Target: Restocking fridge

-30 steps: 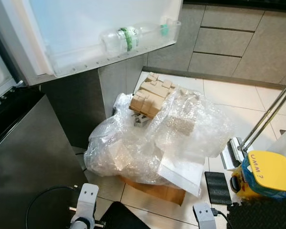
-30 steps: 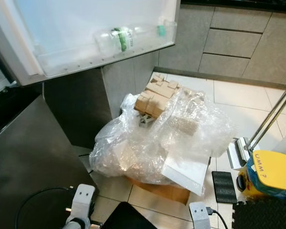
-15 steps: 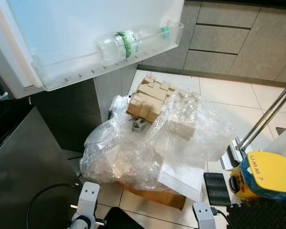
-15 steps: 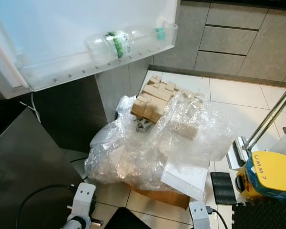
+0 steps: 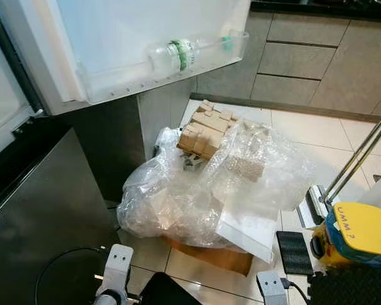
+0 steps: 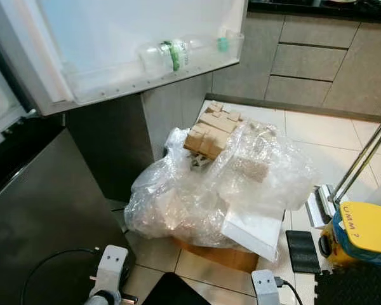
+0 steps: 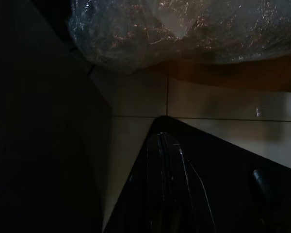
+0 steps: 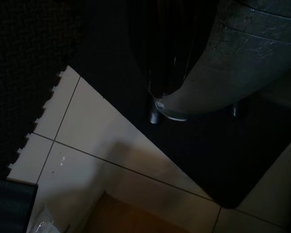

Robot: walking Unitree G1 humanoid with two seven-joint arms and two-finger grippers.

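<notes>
The open fridge door [image 5: 146, 44] carries a clear water bottle [image 5: 178, 56] (green label, green cap) lying on its side in the door shelf [image 5: 114, 79]. Below the door, a heap of bubble wrap [image 5: 203, 190] sits on the tiled floor [image 5: 305, 127], with cardboard pieces [image 5: 206, 130] on its top. Both arms hang idle low down, well apart from the door: the left gripper [image 7: 165, 160] has its fingers pressed together, while the right gripper [image 8: 160, 58] is too dark to tell.
</notes>
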